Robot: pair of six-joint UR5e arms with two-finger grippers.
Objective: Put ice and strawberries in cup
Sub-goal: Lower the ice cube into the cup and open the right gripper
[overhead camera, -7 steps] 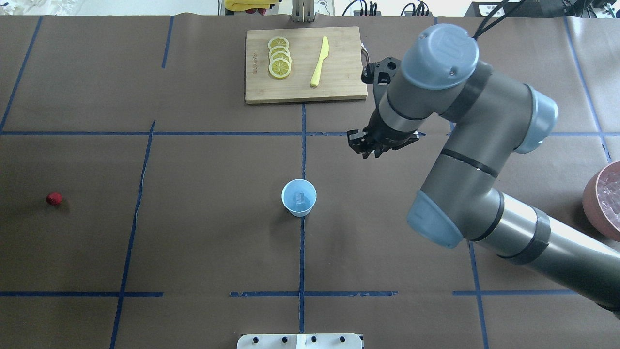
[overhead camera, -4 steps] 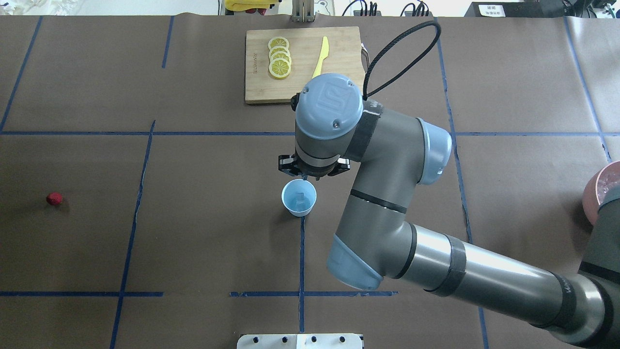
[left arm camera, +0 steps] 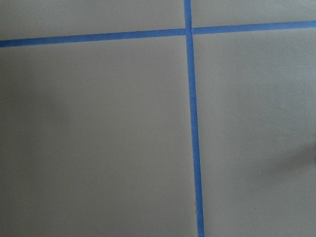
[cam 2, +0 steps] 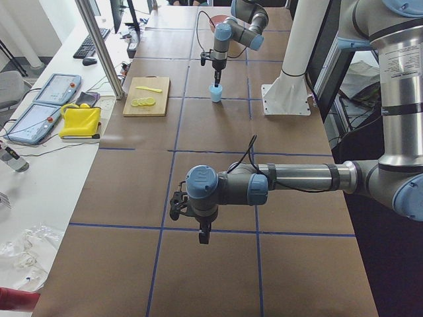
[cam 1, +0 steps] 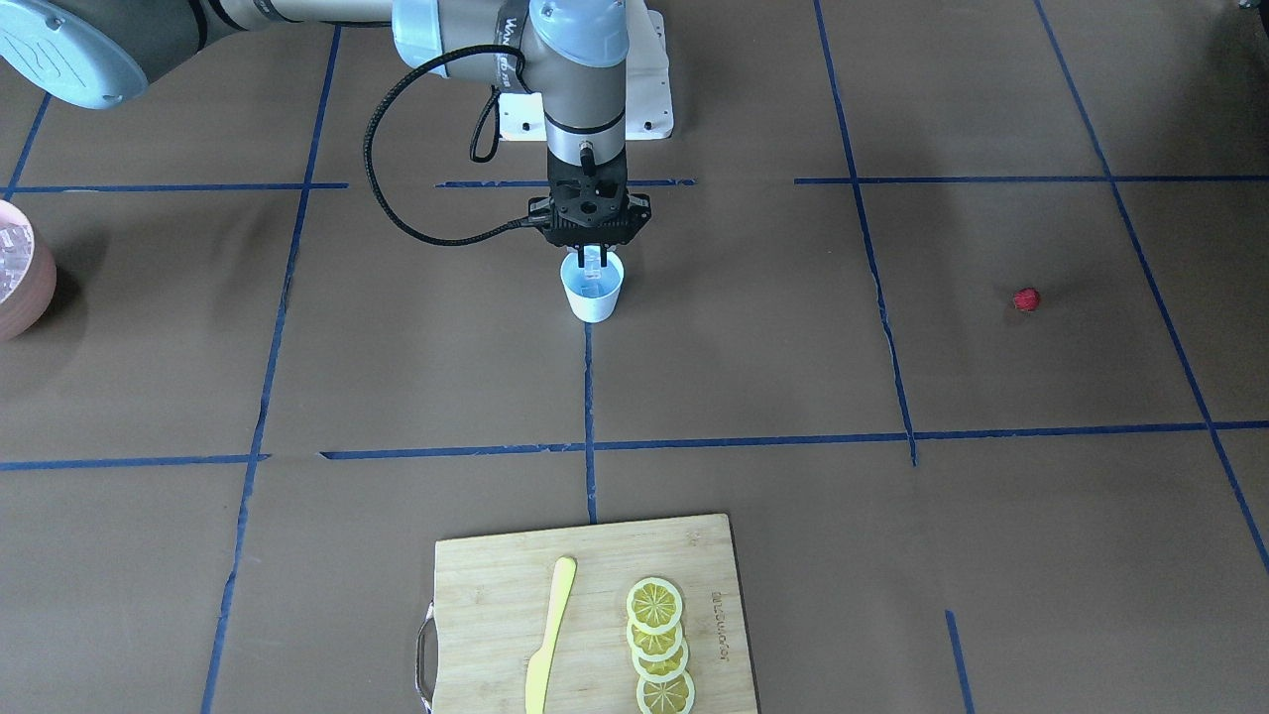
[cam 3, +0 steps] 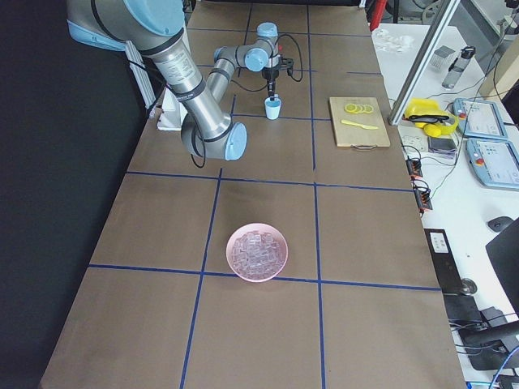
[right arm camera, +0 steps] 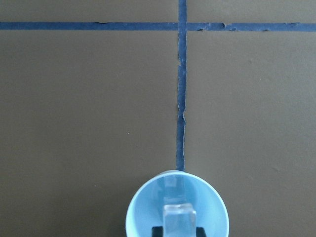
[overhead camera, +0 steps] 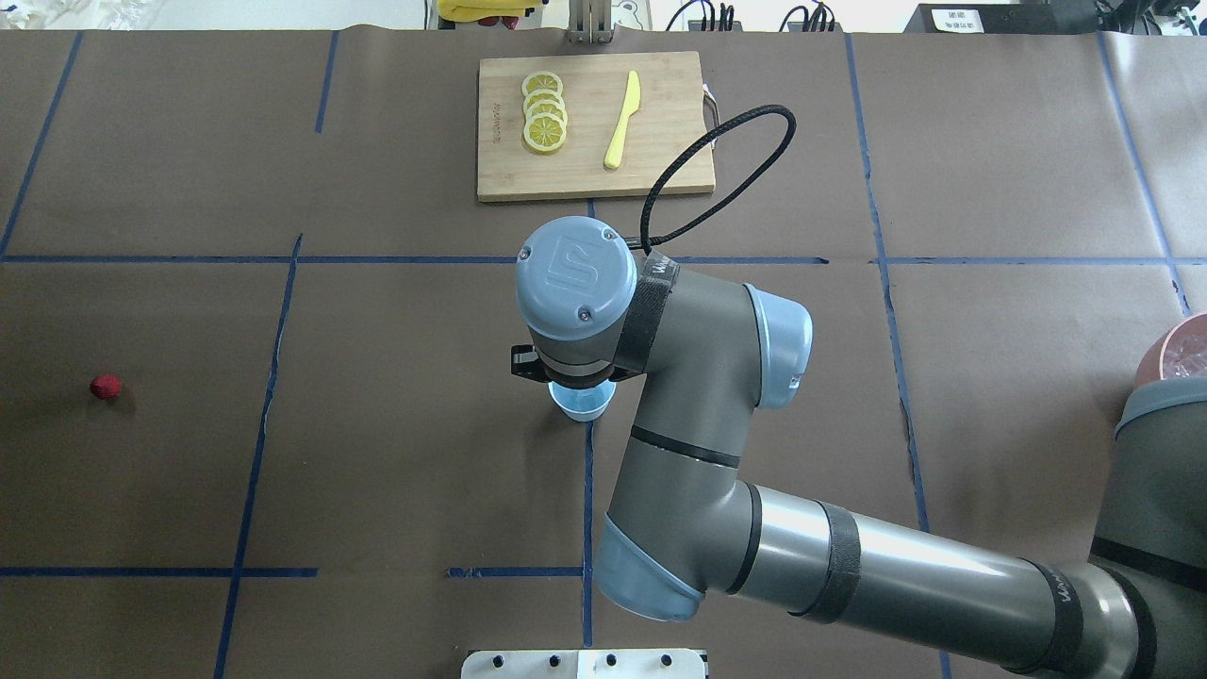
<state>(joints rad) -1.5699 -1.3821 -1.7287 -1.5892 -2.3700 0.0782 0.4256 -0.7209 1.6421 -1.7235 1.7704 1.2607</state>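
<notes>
The right arm [overhead camera: 702, 396] is smooth grey tubing with pale blue round caps [overhead camera: 787, 335] at its joints. The cap [overhead camera: 603, 288] just above the black pincer [cam 1: 592, 260] bears an embossed logo [overhead camera: 569, 267] and small screws [overhead camera: 585, 314]. A black cable [cam 1: 436, 241] loops out beside the pincer; black straps [overhead camera: 842, 566] wrap the tubing behind it.

Lighting is bright and diffuse — shadows beside the cup [cam 1: 593, 297] are soft and faint; left wrist view slightly blurred.

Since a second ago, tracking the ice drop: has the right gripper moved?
Yes: overhead, the right gripper went left from near the cutting board to above the cup.
</notes>
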